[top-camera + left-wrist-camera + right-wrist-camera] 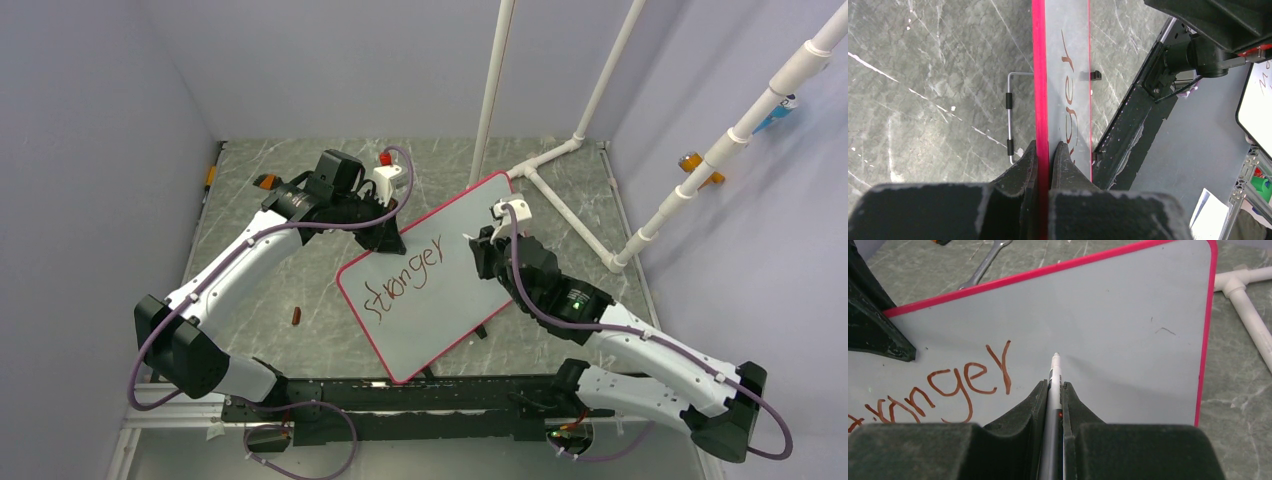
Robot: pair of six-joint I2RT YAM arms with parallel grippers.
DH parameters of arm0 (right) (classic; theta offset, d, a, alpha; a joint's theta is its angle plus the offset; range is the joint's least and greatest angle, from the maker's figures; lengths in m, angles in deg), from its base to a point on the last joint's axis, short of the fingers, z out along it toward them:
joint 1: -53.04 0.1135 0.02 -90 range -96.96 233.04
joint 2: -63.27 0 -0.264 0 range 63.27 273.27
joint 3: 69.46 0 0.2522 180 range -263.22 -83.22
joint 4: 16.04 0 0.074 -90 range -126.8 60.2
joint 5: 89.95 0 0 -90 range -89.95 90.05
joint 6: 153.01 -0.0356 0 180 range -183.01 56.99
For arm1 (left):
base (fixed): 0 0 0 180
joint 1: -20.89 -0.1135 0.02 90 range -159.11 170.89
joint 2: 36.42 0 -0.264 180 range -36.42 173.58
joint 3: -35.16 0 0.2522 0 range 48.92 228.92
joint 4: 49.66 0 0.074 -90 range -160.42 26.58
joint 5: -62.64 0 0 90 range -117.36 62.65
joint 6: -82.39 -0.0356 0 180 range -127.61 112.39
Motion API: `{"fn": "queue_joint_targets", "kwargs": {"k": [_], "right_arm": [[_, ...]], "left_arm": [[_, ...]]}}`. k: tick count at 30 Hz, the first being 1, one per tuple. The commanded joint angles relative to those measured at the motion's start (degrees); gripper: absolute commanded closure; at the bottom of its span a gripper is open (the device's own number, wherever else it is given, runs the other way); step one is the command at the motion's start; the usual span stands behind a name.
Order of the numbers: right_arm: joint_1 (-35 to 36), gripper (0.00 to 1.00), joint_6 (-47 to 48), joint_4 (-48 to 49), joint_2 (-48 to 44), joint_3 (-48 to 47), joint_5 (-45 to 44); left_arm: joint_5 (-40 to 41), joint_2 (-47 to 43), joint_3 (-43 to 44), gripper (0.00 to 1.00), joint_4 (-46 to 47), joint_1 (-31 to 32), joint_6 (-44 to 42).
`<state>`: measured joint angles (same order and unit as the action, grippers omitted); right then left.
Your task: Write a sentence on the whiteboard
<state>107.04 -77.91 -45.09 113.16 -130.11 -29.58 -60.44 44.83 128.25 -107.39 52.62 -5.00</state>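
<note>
Jaws of the left arm [236,264] were clamped on the whiteboard [455,300] rim, those of the right arm [650,350] on a marker [1054,372].

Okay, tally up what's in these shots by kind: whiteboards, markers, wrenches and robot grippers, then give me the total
whiteboard: 1
marker: 1
wrench: 1
grippers: 2, left gripper and right gripper
Total: 5
</note>
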Motion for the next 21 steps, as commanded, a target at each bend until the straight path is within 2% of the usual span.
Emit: {"fn": "queue_joint_targets", "kwargs": {"k": [1,21], "right_arm": [[-2.14,1.0,1.36,4.7,0.86,-2.94,4.09],[-8.32,1.0,-0.23,9.66,3.99,-0.93,10.46]], "left_arm": [[11.68,-1.18,-0.28,1.0,4.63,-0.03,-11.04],[11.64,-1.51,-0.38,1.0,4.55,0.1,-11.05]]}}
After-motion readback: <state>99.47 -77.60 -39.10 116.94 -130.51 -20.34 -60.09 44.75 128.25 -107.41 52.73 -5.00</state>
